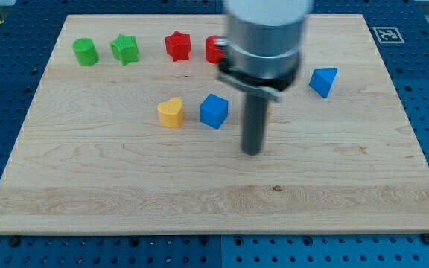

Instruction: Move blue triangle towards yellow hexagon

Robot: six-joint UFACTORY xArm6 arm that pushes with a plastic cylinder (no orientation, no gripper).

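The blue triangle (323, 81) lies on the wooden board (125, 186) at the view's upper right. My tip (252, 151) rests on the board near the middle, to the lower left of the blue triangle and well apart from it. It is also to the lower right of a blue cube (214, 110). No yellow hexagon shows clearly. The arm's body and rod hide the board between the blue cube and the blue triangle.
A yellow heart (170, 112) lies left of the blue cube. Along the view's top are a green cylinder (85, 51), a green star (125, 49), a red star (177, 45) and a red block (214, 49) half hidden by the arm.
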